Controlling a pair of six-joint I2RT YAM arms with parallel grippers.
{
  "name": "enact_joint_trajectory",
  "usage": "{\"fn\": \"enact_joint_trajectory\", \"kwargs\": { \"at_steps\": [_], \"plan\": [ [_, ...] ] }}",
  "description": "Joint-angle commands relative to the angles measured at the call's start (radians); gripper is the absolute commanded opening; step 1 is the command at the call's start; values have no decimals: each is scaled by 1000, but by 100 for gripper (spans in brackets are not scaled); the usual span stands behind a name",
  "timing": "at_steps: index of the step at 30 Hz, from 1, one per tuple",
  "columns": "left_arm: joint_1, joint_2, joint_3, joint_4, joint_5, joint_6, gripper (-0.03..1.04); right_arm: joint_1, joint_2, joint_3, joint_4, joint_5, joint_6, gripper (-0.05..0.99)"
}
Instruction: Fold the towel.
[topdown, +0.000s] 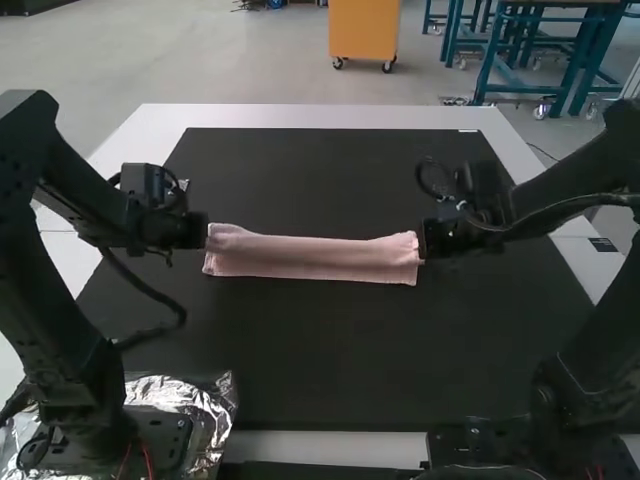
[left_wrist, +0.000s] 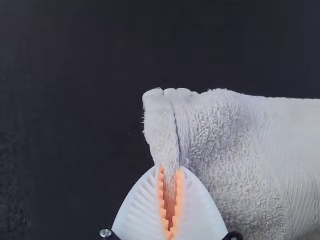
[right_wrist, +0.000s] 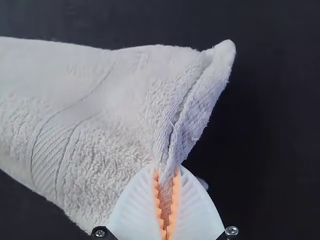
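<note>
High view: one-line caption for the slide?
Left gripper and right gripper each pinch one end of a pink towel, folded into a narrow strip on the black mat.

Qty: 1 towel, 1 table, 1 mat, 1 pc. foil; L arm + R arm = 2; L gripper + R gripper = 2, w/ 2 fingers ea.

In the high view, you can pass over the dark mat in the upper middle of the frame, beyond the towel, or across the lower middle, nearer you. The towel bars the centre, with the left gripper at its left end and the right gripper at its right. Mind the drooping black cable left of centre, and the crumpled foil at lower left.
</note>
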Motion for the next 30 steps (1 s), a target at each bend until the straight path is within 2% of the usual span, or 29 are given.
{"fn": "enact_joint_trajectory", "kwargs": {
  "at_steps": [1, 3, 4, 5, 7, 9, 10, 12, 13, 16, 20, 23, 30],
  "plan": [
    [11, -22, -35, 36, -20, -5, 2, -10, 44, -18, 33, 19, -1, -3],
    [11, -16, -67, 83, -24, -5, 2, -10, 74, -26, 70, 26, 2, -2],
    [11, -11, -84, 105, -24, -3, 4, -12, 93, -24, 77, 32, 2, 2],
    [11, -3, -98, 125, -25, -3, 15, -15, 109, -20, 74, 32, 2, 13],
    [11, 12, -118, 145, -25, -2, 50, -18, 134, -8, 59, 32, 0, 40],
    [9, 27, -122, 145, -24, 0, 63, -18, 140, 0, 30, 33, -4, 64],
    [14, 32, -124, 146, -24, 0, 73, -19, 140, 5, 17, 32, -4, 76],
    [15, 29, -121, 157, -22, 0, 94, -19, 134, 22, -15, 32, -6, 87],
    [15, 29, -121, 169, -22, -5, 97, -19, 122, 35, -36, 32, -9, 91],
    [20, 17, -98, 182, -22, -9, 97, -18, 70, 68, -75, 32, -1, 91],
    [34, 1, -49, 145, -19, -38, 97, -12, 33, 103, -88, 30, 13, 91],
    [35, -3, -7, 110, 1, -81, 97, -7, 33, 109, -93, 30, 14, 91],
    [37, -29, 49, 65, 10, -114, 97, 19, 37, 84, -95, 32, 14, 91]
  ]
}}
